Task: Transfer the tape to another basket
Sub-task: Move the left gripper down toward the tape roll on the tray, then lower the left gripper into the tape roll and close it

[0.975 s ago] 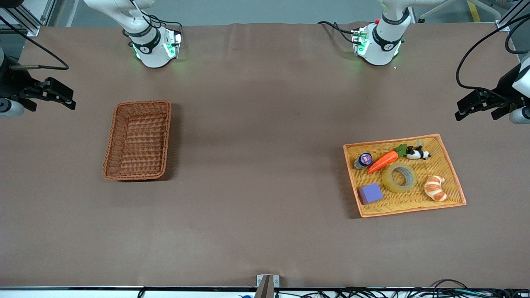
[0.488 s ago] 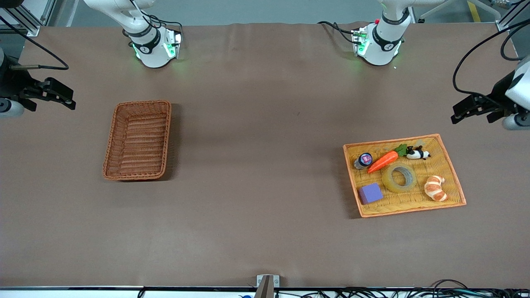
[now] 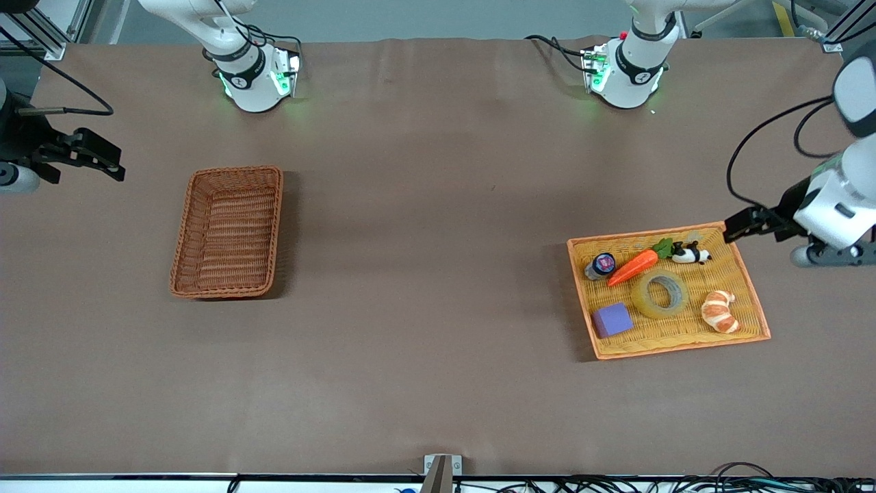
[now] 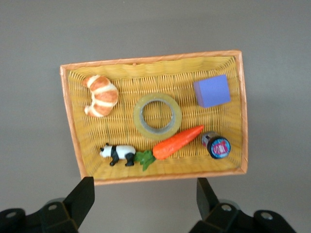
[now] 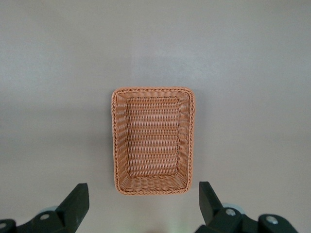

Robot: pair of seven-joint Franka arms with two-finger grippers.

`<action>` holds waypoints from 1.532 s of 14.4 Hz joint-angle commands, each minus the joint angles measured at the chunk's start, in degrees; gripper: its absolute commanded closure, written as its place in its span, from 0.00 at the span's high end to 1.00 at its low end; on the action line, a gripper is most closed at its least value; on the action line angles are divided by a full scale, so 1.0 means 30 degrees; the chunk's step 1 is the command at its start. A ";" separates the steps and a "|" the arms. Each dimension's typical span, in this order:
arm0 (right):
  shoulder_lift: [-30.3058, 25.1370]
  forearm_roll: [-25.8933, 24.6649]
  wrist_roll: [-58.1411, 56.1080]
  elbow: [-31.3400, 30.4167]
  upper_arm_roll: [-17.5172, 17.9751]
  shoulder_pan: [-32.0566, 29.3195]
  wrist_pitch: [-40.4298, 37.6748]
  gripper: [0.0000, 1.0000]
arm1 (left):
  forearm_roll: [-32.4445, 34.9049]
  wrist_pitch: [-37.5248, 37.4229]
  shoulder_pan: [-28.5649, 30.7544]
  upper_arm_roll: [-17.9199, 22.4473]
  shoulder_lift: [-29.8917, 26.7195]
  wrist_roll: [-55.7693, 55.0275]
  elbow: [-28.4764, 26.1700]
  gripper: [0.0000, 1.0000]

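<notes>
Nothing is moved yet: the tape (image 3: 660, 294) lies in the yellow tray (image 3: 751, 311), well apart from the basket (image 3: 228, 231). The left pincer (image 3: 742, 224), wide, hovers over the tray's edge; the right pincer (image 3: 102, 161), wide, waits.
</notes>
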 commanded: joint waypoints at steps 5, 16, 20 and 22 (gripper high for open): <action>-0.0427 0.0067 -0.0168 -0.0285 0.0152 -0.0266 -0.0121 1.00 | 0.0241 0.4676 0.0871 -0.0021 0.4595 0.0192 -0.0490 0.96; -0.0427 0.0067 -0.0168 -0.0256 0.0152 -0.0295 -0.0092 1.00 | 0.0270 0.9401 0.1048 -0.0022 0.7383 0.0279 -0.3303 0.92; -0.0369 0.0067 -0.0168 -0.0256 0.0181 -0.0265 0.0084 1.00 | 0.0270 0.9401 0.1107 0.0008 0.7442 0.0631 -0.3949 0.75; -0.0369 0.0067 -0.0139 -0.0256 0.0182 -0.0236 0.0084 1.00 | 0.0153 0.9401 0.1107 0.0007 0.7530 0.0222 -0.3950 0.05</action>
